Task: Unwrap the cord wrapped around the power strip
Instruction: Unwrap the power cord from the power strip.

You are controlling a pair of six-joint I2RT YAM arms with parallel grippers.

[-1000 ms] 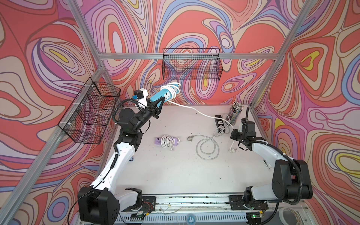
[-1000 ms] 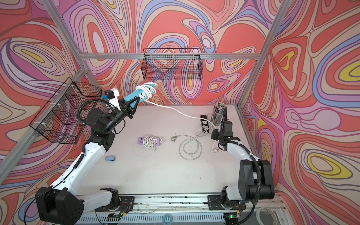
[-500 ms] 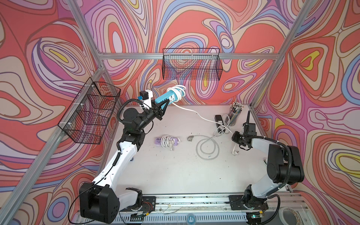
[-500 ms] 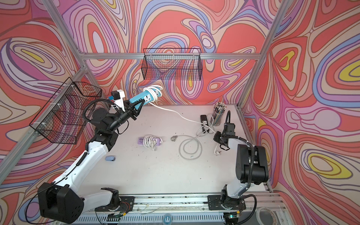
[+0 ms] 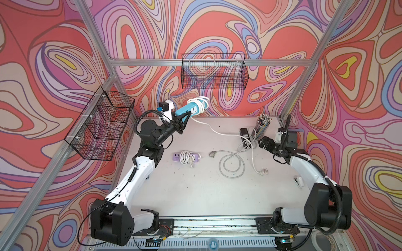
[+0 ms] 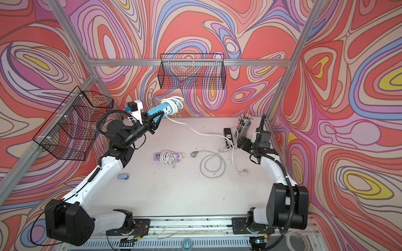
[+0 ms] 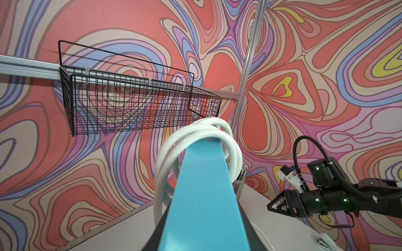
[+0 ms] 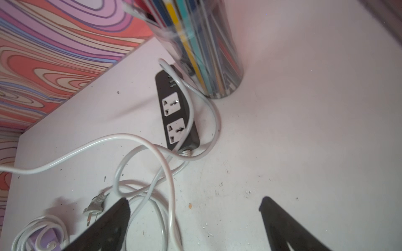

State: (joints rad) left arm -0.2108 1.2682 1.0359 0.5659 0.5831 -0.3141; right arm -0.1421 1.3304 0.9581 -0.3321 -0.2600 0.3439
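My left gripper (image 5: 181, 121) (image 6: 155, 121) is shut on a teal power strip (image 5: 185, 109) (image 6: 158, 110) (image 7: 202, 195) and holds it tilted up above the table's back left. The white cord (image 5: 198, 104) (image 6: 174, 102) (image 7: 195, 139) is looped several times around the strip's far end. One strand drops to the table, runs right past the black strip and ends in a plug (image 5: 263, 171) lying flat. My right gripper (image 5: 262, 142) (image 6: 240, 142) (image 8: 193, 204) hangs open over the table at the right, with nothing between its fingers.
A black power strip (image 5: 244, 135) (image 8: 176, 108) lies at the back right beside a cup of pencils (image 5: 263, 126), its grey cord (image 5: 231, 165) looped on the table. A purple strip (image 5: 185, 157) with a wrapped cord lies mid-table. Wire baskets (image 5: 213, 73) (image 5: 102, 123) hang on the walls.
My right gripper has gone from shut to wide open and moved up a little. My left gripper has carried the teal strip slightly right.
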